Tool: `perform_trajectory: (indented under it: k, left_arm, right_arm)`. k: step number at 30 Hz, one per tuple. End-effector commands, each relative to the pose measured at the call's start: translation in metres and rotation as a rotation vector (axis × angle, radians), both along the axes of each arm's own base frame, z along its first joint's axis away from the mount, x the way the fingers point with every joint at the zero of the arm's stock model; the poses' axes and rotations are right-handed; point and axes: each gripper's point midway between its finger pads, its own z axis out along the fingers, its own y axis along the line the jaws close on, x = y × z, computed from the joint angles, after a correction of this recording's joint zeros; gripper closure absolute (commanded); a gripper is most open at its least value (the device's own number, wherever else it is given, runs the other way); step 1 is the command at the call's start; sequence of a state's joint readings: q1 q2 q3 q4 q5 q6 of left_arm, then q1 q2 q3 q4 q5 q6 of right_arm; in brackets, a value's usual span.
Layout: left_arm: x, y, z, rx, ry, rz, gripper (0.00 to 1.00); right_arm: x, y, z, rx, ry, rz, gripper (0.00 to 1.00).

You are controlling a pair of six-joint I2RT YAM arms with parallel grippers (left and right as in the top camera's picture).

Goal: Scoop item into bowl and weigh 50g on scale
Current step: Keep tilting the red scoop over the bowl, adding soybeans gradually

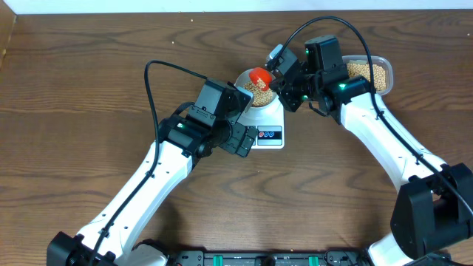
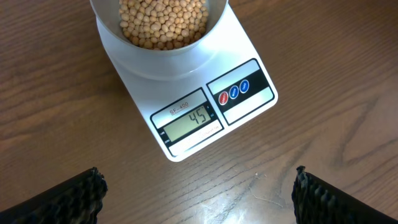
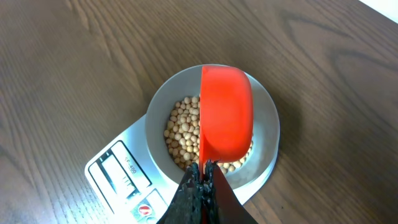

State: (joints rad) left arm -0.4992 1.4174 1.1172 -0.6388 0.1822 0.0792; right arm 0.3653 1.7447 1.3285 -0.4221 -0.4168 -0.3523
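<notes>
The white scale [image 1: 267, 135] [image 2: 249, 93] [image 3: 115, 177] carries the pale bowl [image 1: 246, 78] [image 2: 161, 59] [image 3: 264, 118], which holds tan beans [image 2: 163, 22] [image 3: 180, 134]. Its display [image 2: 191, 119] reads 45. My right gripper [image 1: 284, 87] [image 3: 203, 174] is shut on the handle of a red scoop [image 1: 259, 76] [image 3: 226, 112], turned on its side over the bowl. My left gripper [image 1: 244, 139] [image 2: 199, 196] is open and empty, just to the left of the scale, above the table.
A clear plastic tub [image 1: 373, 72] with more beans stands at the back right, behind the right arm. Black cables arch over both arms. The wooden table [image 1: 89, 89] lies all around.
</notes>
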Motion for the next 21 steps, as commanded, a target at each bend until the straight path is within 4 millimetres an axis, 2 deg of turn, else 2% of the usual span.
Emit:
perform_trajectory:
  k: [1,21]
  left_arm:
    - [0.0001,0.0004,0.0037,-0.009,-0.008,-0.005,0.02]
    - [0.0001,0.0004,0.0037,-0.009,-0.008,-0.005,0.02]
  right_arm:
    - [-0.0010,0.0005,0.0111,-0.006,-0.044,0.020,0.99]
    - [-0.0017,0.0025,0.0125,-0.021,-0.081,0.070,0.99]
